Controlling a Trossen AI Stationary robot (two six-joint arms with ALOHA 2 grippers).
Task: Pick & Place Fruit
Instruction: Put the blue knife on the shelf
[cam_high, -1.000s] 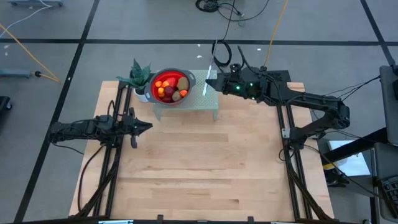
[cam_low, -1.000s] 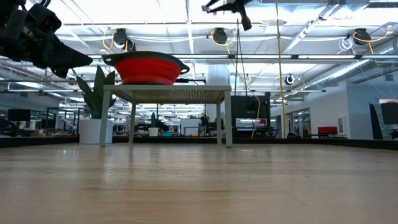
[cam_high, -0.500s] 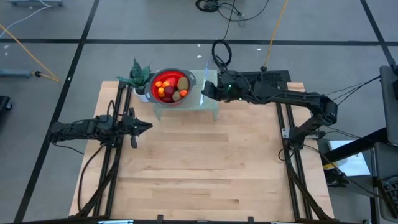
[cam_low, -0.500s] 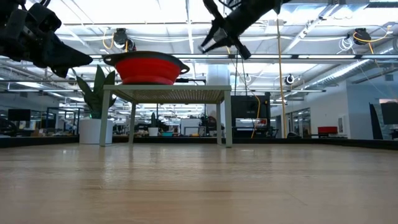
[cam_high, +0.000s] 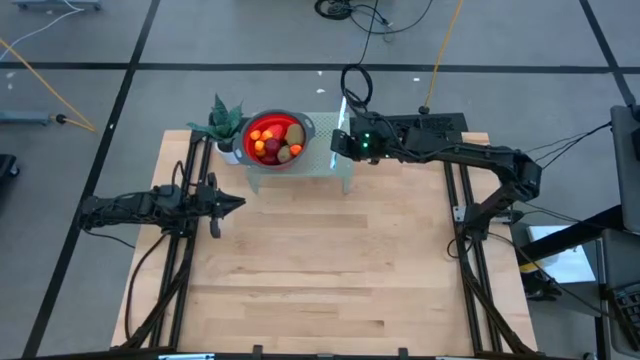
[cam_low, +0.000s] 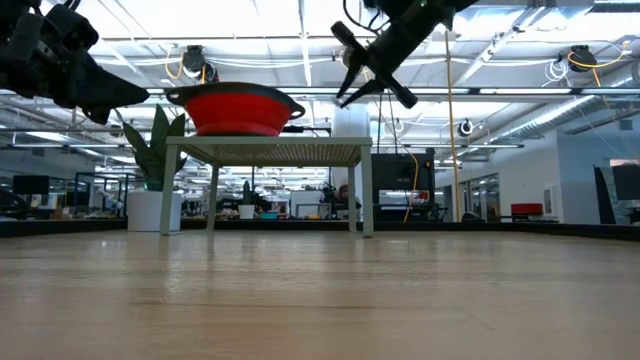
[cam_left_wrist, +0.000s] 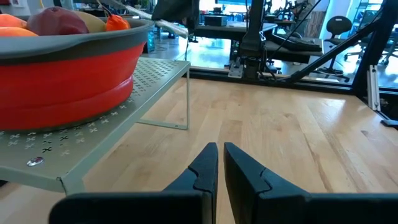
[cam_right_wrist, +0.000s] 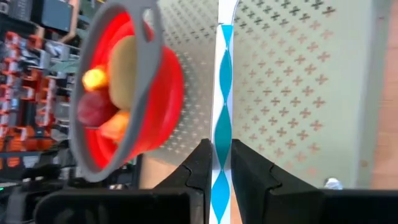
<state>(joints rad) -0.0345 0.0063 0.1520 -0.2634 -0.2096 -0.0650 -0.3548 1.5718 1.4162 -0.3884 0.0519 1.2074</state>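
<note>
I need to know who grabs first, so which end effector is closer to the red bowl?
Right. The right end effector is beside the bowl, over the shelf; the left end effector sits off the shelf, farther out.

A red bowl with a grey rim (cam_high: 304, 126) sits on a small perforated pale-green stand (cam_high: 325, 163) at the far edge of the wooden table (cam_high: 320, 270), a potted plant (cam_high: 225, 122) just beside it, and a slim blue-and-white stick (cam_right_wrist: 222, 112) hangs above the stand's top.
</note>
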